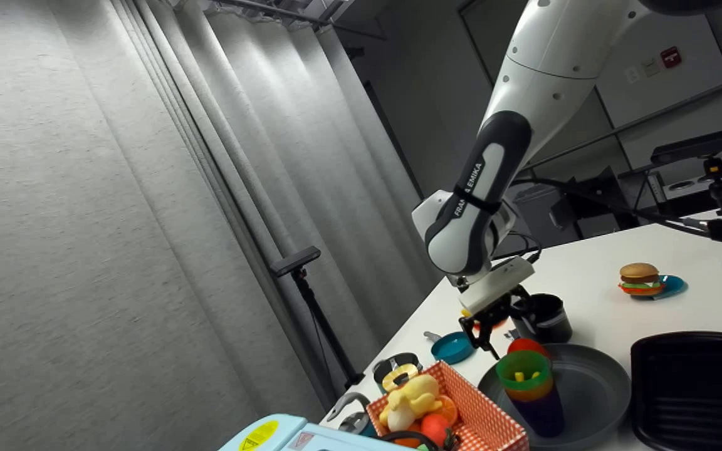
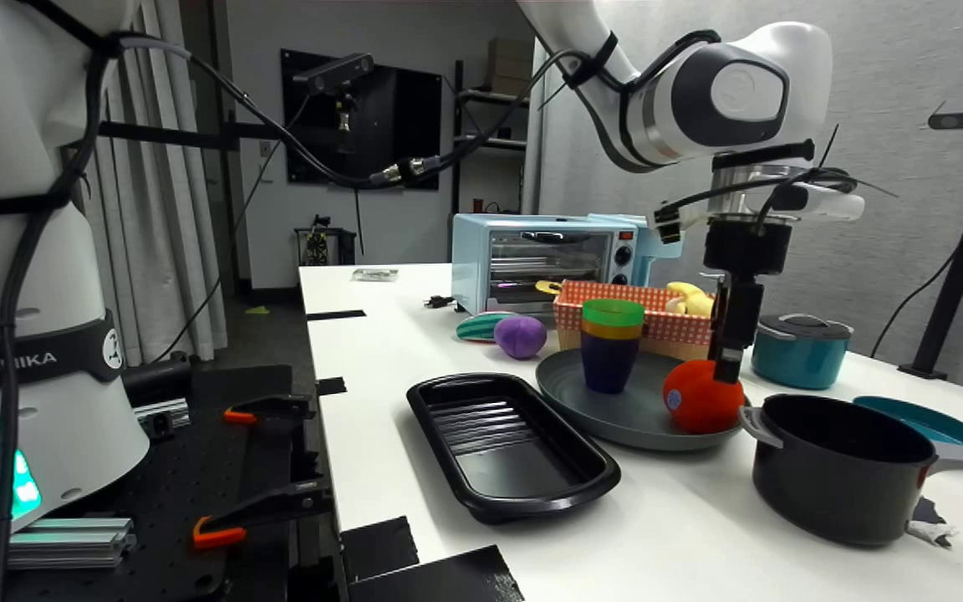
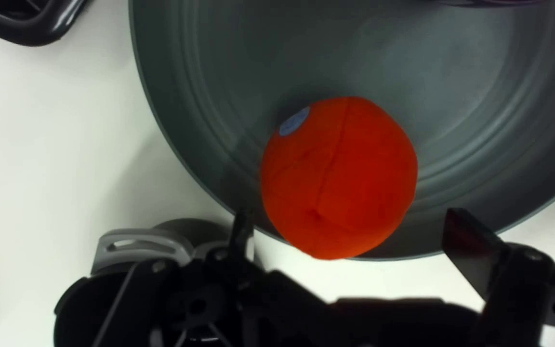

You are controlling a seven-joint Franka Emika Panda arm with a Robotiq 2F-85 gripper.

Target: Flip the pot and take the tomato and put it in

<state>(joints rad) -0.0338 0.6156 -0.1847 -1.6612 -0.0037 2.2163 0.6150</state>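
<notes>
The tomato is a plain red ball (image 3: 340,168) resting in the large grey round dish (image 3: 403,62), near its edge. It also shows in both exterior views (image 1: 527,346) (image 2: 699,401). My gripper (image 3: 349,217) is open and empty, with its fingers apart on either side of the tomato's near part in the wrist view. In an exterior view, the gripper (image 2: 731,368) is just above and beside the tomato. The black pot (image 2: 841,477) stands upright, opening upward, beside the dish. In the wrist view, the gripper partly hides the pot (image 3: 138,243).
Stacked coloured cups (image 2: 611,351) stand in the dish. A black ridged tray (image 2: 515,451) lies beside it. A checkered basket of toy food (image 2: 569,313), a blue toaster oven (image 2: 473,259) and a teal pot (image 2: 799,359) stand behind. A toy burger (image 1: 640,279) sits farther off.
</notes>
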